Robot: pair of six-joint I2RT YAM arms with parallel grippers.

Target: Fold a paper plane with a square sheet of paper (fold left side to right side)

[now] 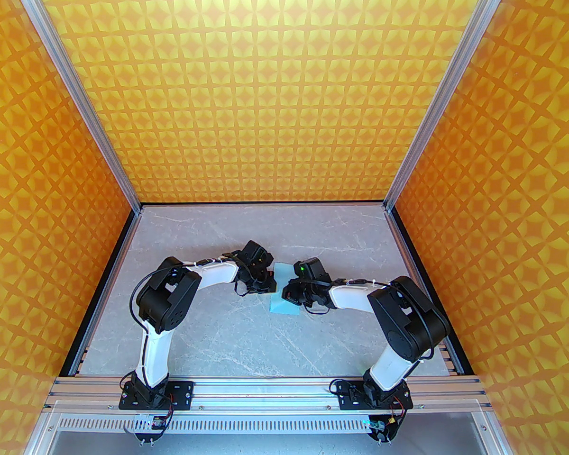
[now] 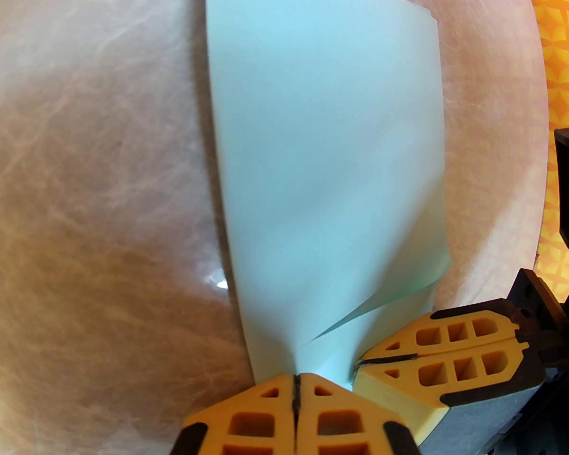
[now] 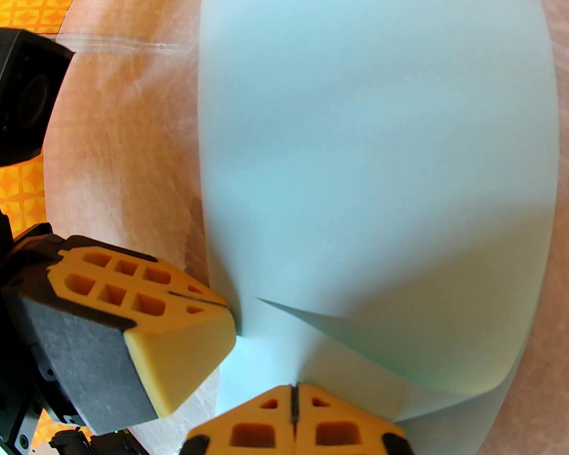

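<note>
The square sheet of paper point(image 1: 280, 304) is pale light-blue and lies mid-table between both grippers. It is bent over itself, and its upper layer bulges and curls above the lower one point(image 2: 322, 159) point(image 3: 370, 159). My left gripper point(image 1: 269, 284) point(image 2: 296, 376) is shut on the sheet's left side, where the paper puckers into the seam between its orange fingertips. My right gripper point(image 1: 289, 295) point(image 3: 294, 387) is shut on the paper close by. Each wrist view also has the other gripper, the right gripper point(image 2: 358, 363) and the left gripper point(image 3: 227, 307), both with tips closed against the paper.
The grey marble table point(image 1: 246, 339) has free room in front of and behind the grippers. Orange patterned walls point(image 1: 284, 88) and aluminium posts enclose the back and sides. The arm bases sit on the rail at the near edge.
</note>
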